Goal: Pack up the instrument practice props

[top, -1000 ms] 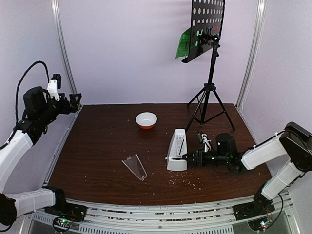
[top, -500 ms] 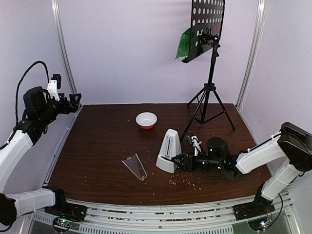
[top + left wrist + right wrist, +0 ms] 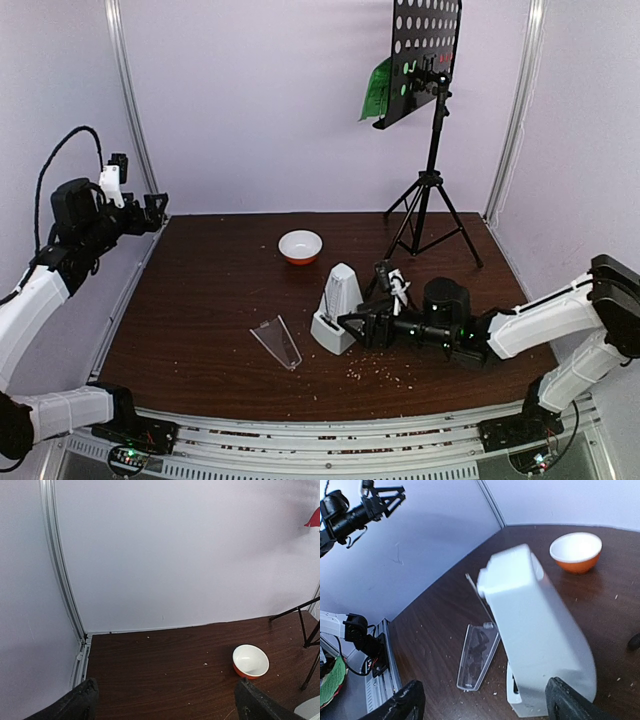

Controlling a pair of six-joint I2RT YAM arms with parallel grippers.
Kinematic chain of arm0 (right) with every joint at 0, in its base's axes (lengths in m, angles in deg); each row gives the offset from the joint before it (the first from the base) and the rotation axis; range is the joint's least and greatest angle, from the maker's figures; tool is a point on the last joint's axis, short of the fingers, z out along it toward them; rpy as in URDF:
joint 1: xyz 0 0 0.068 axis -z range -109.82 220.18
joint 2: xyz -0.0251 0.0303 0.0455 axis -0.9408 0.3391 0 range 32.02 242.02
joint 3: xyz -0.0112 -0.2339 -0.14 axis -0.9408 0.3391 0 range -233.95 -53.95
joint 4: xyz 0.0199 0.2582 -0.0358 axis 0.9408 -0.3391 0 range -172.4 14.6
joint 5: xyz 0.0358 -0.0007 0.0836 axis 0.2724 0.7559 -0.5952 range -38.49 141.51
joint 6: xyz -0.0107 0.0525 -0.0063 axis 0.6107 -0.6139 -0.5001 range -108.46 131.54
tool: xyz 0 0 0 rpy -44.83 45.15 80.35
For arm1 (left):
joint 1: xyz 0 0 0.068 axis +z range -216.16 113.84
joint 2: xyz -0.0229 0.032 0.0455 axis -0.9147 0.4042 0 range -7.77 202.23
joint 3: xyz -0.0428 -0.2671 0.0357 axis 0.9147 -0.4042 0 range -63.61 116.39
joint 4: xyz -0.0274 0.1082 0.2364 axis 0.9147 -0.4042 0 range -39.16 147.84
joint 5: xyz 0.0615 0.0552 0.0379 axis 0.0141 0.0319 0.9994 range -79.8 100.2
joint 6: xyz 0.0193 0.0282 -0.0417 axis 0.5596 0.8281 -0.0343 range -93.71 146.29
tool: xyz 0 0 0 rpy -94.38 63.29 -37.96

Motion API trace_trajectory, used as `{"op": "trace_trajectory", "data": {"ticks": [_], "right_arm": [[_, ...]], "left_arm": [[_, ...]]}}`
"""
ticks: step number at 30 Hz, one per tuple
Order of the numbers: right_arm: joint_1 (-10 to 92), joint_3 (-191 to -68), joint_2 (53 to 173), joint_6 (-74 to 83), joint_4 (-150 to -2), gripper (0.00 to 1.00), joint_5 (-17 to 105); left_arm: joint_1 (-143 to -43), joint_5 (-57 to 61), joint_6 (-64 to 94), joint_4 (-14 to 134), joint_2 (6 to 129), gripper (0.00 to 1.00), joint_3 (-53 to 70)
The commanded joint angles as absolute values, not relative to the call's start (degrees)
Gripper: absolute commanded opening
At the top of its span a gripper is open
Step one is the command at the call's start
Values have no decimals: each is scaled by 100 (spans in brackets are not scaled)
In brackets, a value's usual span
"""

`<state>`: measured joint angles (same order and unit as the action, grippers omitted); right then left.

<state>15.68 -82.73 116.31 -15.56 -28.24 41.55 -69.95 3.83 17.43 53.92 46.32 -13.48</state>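
The white pyramid metronome stands right of the table's middle. It fills the right wrist view as a blurred metronome. My right gripper lies low at its right side, open; in the wrist view the gripper spans wide, with one finger by the base. The clear wedge cover lies flat just left; the wrist view shows the cover too. The black music stand rises at the back right, holding a green page. A red page peeks in. My left gripper hovers open and empty at the far left.
A white-and-orange bowl sits behind the metronome; the left wrist view shows the bowl. The stand's tripod legs spread over the back right corner. Crumbs dot the brown table. White walls enclose three sides.
My right arm has moved the metronome leftward, closer to the clear cover, and its jaws have widened off it. The left arm has stayed still.
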Motion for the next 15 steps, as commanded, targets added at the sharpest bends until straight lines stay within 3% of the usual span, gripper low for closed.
{"op": "trace_trajectory", "data": {"ticks": [1,6,15], "right_arm": [[1570,-8239,10757,-1043,-3694,88,4802],[1656,-8284,9996,-721,-4428,100,5298],[1740,-8631,9625,-812,-4871,100,5500]], "left_arm": [[-6972,282,1607,5596,4915,98,-1117],[-7029,-473,1048,5520,5387,98,-422],[-7249,-1479,804,5643,5933,98,116]]}}
